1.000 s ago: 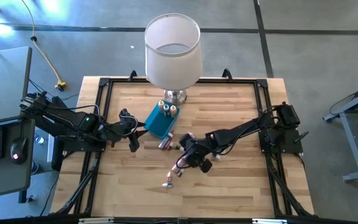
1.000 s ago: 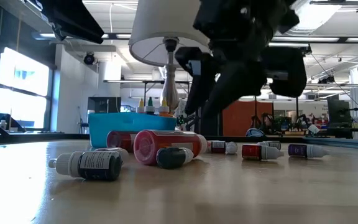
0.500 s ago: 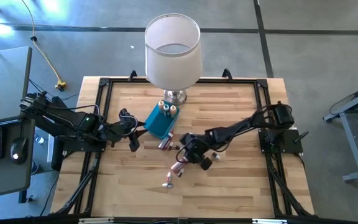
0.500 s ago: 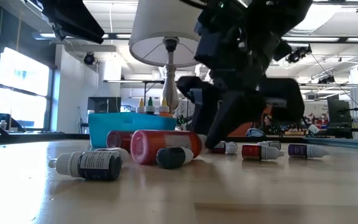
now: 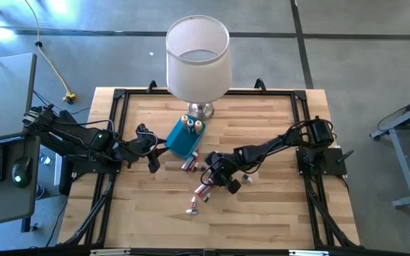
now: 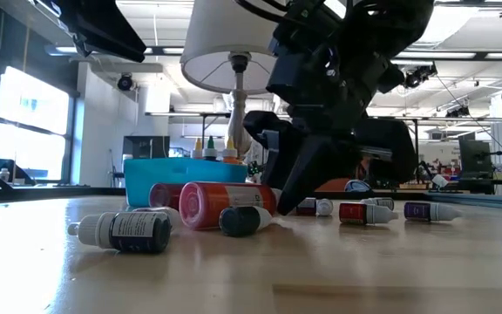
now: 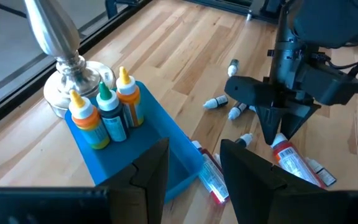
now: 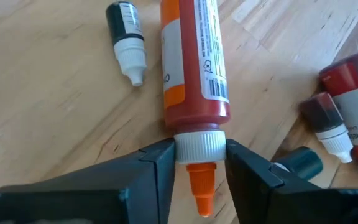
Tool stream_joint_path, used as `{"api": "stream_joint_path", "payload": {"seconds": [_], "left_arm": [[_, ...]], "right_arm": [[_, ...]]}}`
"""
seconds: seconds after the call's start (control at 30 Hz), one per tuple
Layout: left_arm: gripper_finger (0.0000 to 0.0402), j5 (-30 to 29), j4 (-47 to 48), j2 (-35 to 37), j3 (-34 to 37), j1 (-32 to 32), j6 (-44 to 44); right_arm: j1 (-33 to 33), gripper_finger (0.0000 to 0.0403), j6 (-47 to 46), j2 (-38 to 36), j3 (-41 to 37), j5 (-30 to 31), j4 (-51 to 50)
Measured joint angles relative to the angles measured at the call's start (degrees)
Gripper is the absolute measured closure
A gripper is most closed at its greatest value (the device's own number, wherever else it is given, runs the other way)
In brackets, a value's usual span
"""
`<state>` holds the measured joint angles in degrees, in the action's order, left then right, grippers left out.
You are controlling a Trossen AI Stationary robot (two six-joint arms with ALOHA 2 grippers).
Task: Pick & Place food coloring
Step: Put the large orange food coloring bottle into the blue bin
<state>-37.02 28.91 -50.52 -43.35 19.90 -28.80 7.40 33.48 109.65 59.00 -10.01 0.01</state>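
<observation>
A large red food coloring bottle (image 8: 191, 74) with a white collar and orange nozzle lies on its side on the wooden table (image 5: 262, 213), mid-table in the high view (image 5: 205, 190). My right gripper (image 8: 199, 163) is down at its nozzle end, closed on the collar. Small dropper bottles lie around it: a dark one (image 8: 126, 31), dark red ones (image 8: 328, 124). My left gripper (image 7: 194, 174) hangs open near the table's left, beside the blue tray (image 7: 166, 134), where three bottles (image 7: 107, 112) stand upright. My right gripper pinches the red bottle's white collar (image 8: 199, 148), just behind the orange nozzle, between its two fingers (image 8: 160, 163). The fingers come slanting down from the table's right side, one on each side of the neck. The bottle lies on its side on the table.
A lamp (image 5: 198, 57) with a white shade stands at the far middle, its metal foot (image 7: 73, 81) right behind the blue tray. More small bottles (image 6: 364, 211) lie scattered mid-table. A black frame (image 5: 119, 96) runs round the table. Bare wood lies toward the near edge.
My right gripper has sunk toward the table and gone a little toward the table's left, down onto the nozzle end of the red bottle. The bottle still lies on the table.
</observation>
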Motion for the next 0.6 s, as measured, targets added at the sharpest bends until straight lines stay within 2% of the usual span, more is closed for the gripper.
{"api": "stream_joint_path", "payload": {"seconds": [0.2,0.3,0.4,0.5,0.6], "left_arm": [[0.0261,0.0,0.0,0.0,0.0,0.0,0.0],[0.0261,0.0,0.0,0.0,0.0,0.0,0.0],[0.0261,0.0,0.0,0.0,0.0,0.0,0.0],[0.0261,-0.2,0.0,0.0,0.0,0.0,0.7],[0.0261,-0.9,0.0,0.0,0.0,0.0,1.4]], "right_arm": [[0.2,0.0293,-0.1,-0.2,0.0,-1.0,0.0],[1.0,0.0290,-0.2,-1.6,0.6,3.3,-2.3],[2.2,0.0292,2.0,-3.9,3.1,12.1,-6.4],[3.9,0.0294,9.1,-5.7,7.4,26.3,-12.3],[4.7,0.0293,20.0,-5.9,12.6,41.0,-20.3]]}}
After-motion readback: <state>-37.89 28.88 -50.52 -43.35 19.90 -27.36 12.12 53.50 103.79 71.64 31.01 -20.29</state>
